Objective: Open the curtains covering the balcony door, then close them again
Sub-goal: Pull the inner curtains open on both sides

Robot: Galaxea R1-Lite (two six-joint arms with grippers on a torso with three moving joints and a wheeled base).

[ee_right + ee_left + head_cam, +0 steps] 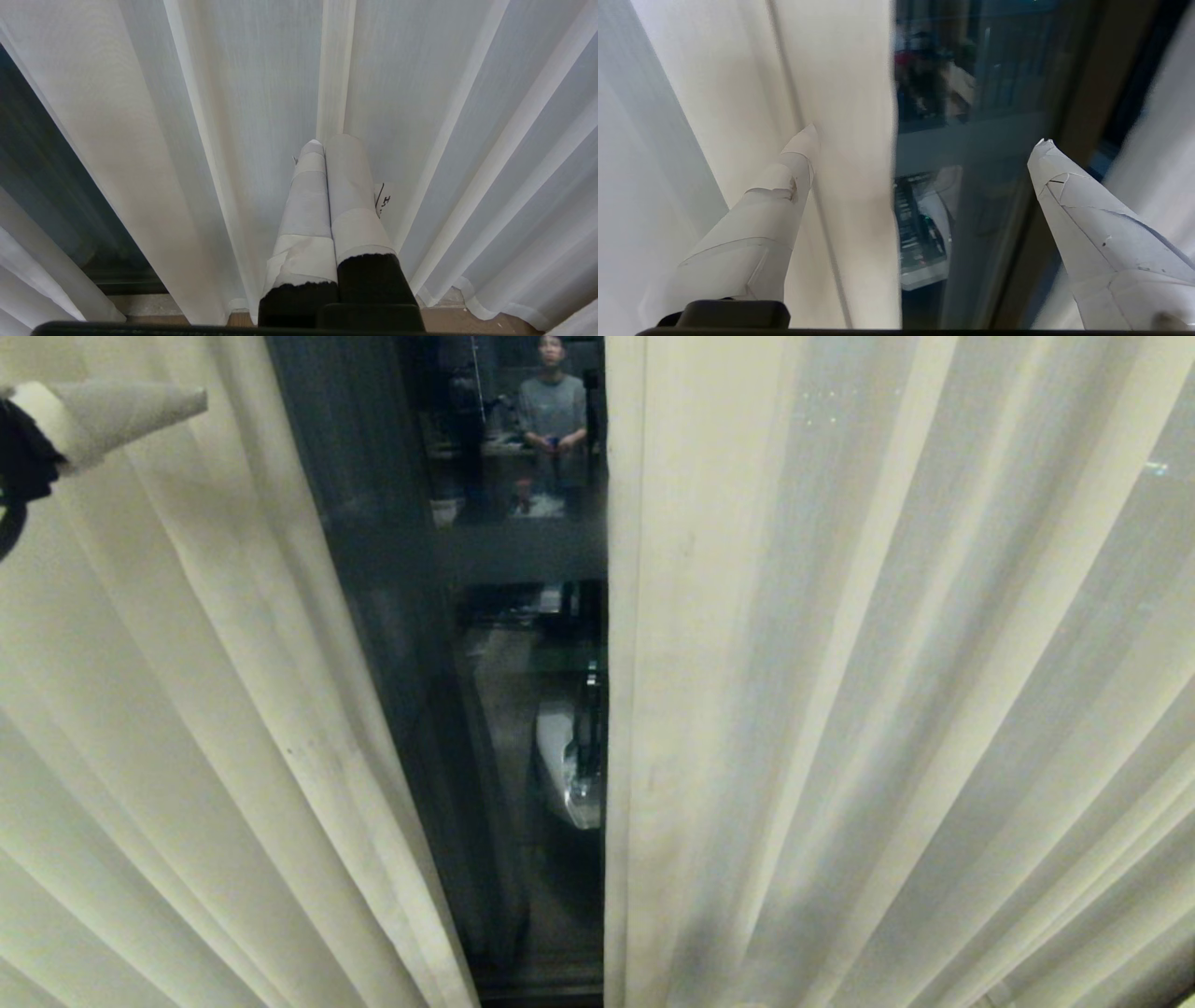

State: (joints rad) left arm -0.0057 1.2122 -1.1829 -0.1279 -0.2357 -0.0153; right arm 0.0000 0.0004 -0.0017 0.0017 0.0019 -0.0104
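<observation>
Cream curtains [887, 709], two, flank one glass door [523, 551]; the open left gripper [924, 144] straddles one curtain's edge; the right gripper [327, 144] is closed.

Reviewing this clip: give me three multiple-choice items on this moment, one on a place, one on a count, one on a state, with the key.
1. Where does the dark-framed glass balcony door show?
A. In the gap between the two panels
B. To the right of both panels
C. Nowhere

2. How many cream pleated fabric curtain panels hang in the head view?
A. One
B. Two
C. Four

3. How does the left hand stand?
A. Shut on a fold
B. Open, holding nothing
C. Shut and empty

Key: 1 A, the glass shows only in the strip between the fabric edges. 2 B, one panel hangs on each side of the gap. 3 B, in the left wrist view its two white fingers stand wide apart, with the fabric edge between them ungripped. The right hand is shut, in front of the right panel.
</observation>
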